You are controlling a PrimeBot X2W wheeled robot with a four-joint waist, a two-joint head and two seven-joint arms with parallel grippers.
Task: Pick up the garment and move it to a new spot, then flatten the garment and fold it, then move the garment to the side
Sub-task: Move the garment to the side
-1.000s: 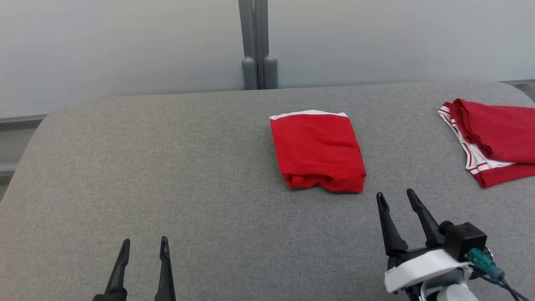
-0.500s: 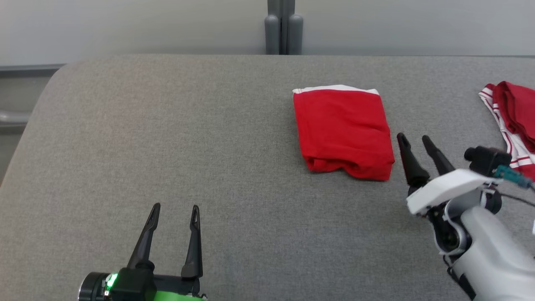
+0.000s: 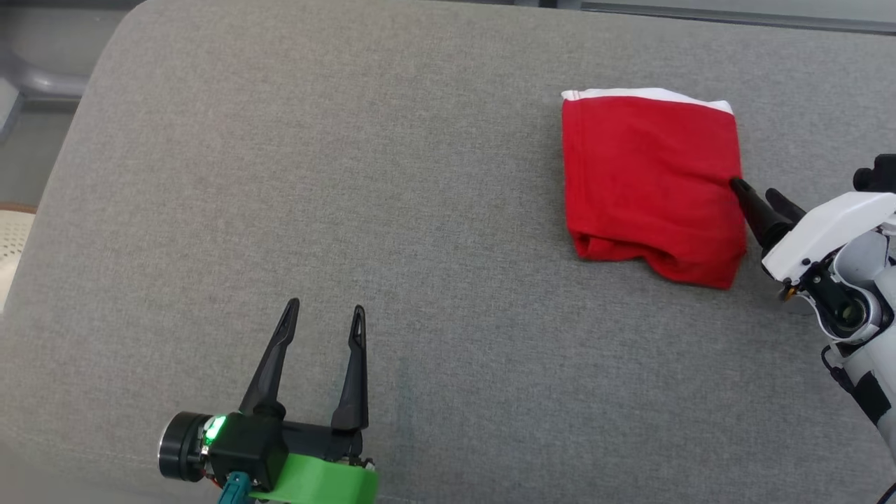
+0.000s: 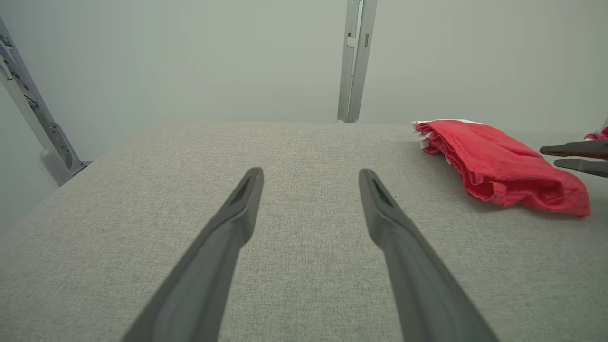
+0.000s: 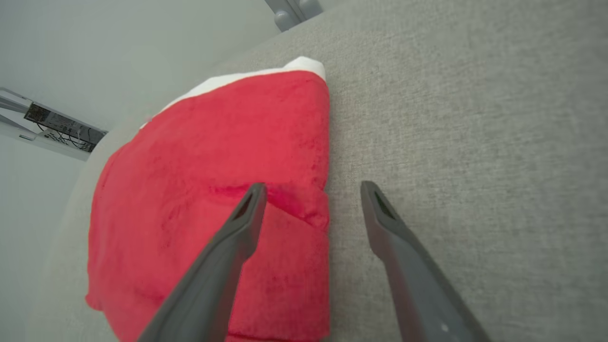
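Note:
A folded red garment (image 3: 651, 182) with a white band along its far edge lies flat on the grey padded table (image 3: 350, 175), toward the right. My right gripper (image 3: 754, 190) is open at the garment's right edge. In the right wrist view its left finger hangs over the red garment (image 5: 213, 180) and its right finger over bare table, so the right gripper (image 5: 313, 187) straddles that edge. My left gripper (image 3: 326, 306) stands open over bare table at the lower left, far from the cloth. From the left wrist, the left gripper (image 4: 309, 175) is empty and the garment (image 4: 498, 166) lies off to the right.
The table's rounded left corner (image 3: 105, 42) drops off at the upper left. A grey post (image 4: 354, 61) stands against the pale wall behind the table. A scrap of other red cloth (image 4: 601, 134) peeks in beyond the right gripper's fingers (image 4: 570, 151).
The head camera has tilted down and turned, shifting the whole picture. My right gripper has advanced from the garment's near right corner up to its right edge. Both grippers stay open.

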